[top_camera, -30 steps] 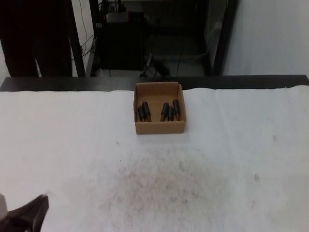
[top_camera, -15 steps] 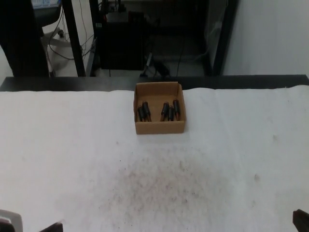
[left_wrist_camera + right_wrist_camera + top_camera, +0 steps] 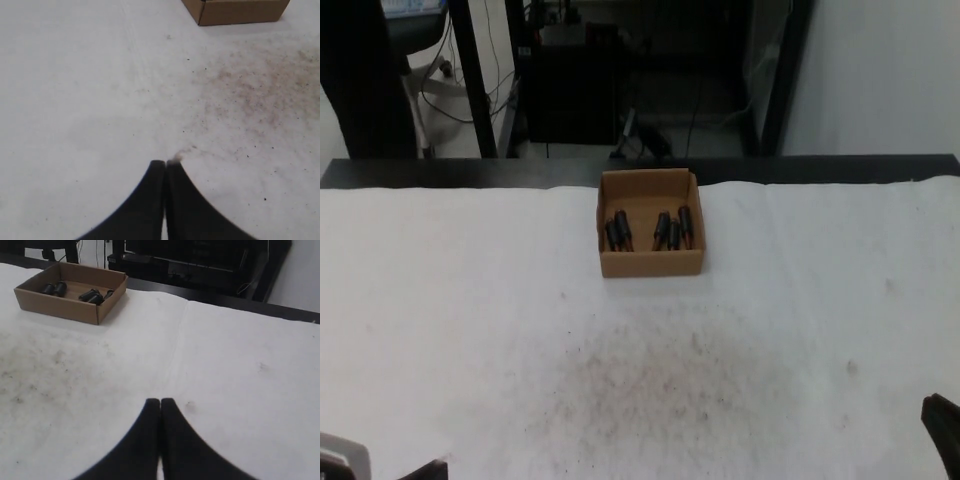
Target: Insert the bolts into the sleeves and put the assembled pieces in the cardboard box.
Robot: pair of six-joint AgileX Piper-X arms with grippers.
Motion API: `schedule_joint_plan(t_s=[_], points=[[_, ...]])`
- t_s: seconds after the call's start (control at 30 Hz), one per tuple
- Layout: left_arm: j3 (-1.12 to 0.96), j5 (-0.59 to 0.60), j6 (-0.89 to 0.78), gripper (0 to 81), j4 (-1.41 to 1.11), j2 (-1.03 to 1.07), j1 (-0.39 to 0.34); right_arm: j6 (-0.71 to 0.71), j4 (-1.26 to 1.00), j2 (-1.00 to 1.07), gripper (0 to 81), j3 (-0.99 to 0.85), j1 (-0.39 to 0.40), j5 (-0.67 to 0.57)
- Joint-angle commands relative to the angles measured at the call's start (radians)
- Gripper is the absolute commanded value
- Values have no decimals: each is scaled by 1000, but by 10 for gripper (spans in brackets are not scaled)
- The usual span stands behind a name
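The cardboard box (image 3: 651, 262) sits toward 12 o'clock on the white-covered surface (image 3: 470, 300), just beyond a speckled dirty patch (image 3: 660, 370). The assembled pieces (image 3: 665, 230) lie loose inside it in two clusters, one toward the box's 9 o'clock wall and one toward its 3 o'clock wall. No loose bolt or sleeve is visible on the cloth, so the job looks close to finished. The left tool (image 3: 165, 164) hangs low at about 7 o'clock with its fingers pressed together and nothing between them. The right tool (image 3: 160, 401), at about 5 o'clock, is likewise closed and empty, and both are well apart from the box. The likely trouble is a needless return toward 12 o'clock: a closed tool sweeping low could strike the light box, sliding or tipping it and sending the unsecured pieces rolling. Dragging fingertips could also snag and bunch the cloth, shifting the box with it.
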Motion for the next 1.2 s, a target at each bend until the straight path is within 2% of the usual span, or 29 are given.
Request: schedule_joint_plan(t_s=[0.0, 0.3, 0.37, 0.57, 1.17], points=[[-10, -2, 18, 3, -6, 7, 1, -6, -20, 7, 2, 0, -1, -4], [-10, -10, 12, 3, -8, 7, 1, -6, 9, 7, 2, 40, -1, -4], [-10, -19, 20, 3, -8, 7, 1, -6, 78, 7, 2, 40, -1, -7], [-10, -123, 12, 3, 13, 7, 1, -32, 115, 7, 2, 40, -4, -7], [-10, -123, 12, 3, 13, 7, 1, -32, 111, 7, 2, 40, -4, -7]])
